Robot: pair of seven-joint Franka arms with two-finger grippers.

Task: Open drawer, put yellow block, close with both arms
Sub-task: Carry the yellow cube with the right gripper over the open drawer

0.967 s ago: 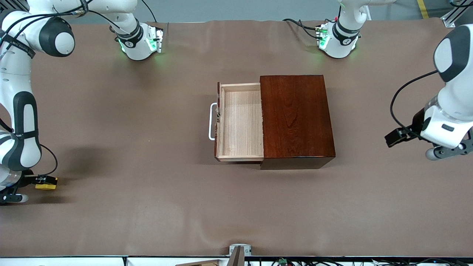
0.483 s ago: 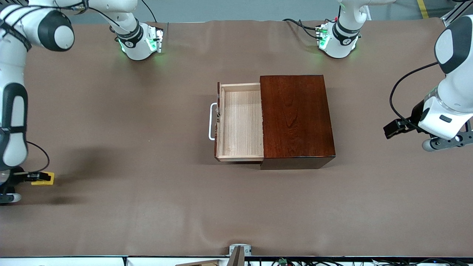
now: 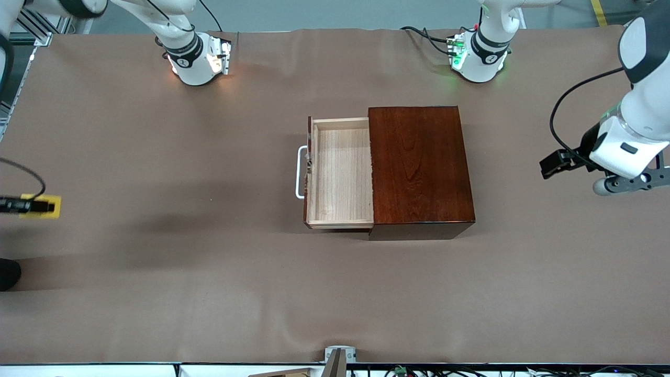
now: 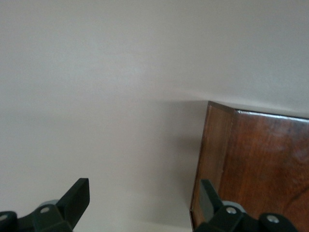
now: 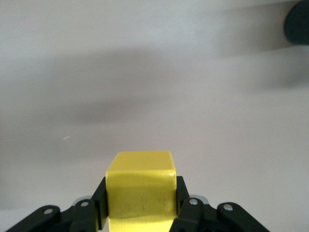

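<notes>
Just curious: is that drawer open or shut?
Open: the drawer sticks out of the box, its pale inside bare.

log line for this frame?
drawer: open, empty | yellow block: lifted in right gripper | left gripper: open, beside box

the box (image 3: 421, 167) looks like dark reddish wood with a glossy, smooth finish and clear grain. the drawer (image 3: 340, 175) is pale bare wood, matt, with fine grain lines, and its handle (image 3: 300, 172) is a smooth white bar. the table (image 3: 157, 288) wears a matt brown covering with faint wrinkles. the yellow block (image 5: 140, 186) has smooth, plain, slightly shiny faces. the arm shells look like glossy white plastic.
</notes>
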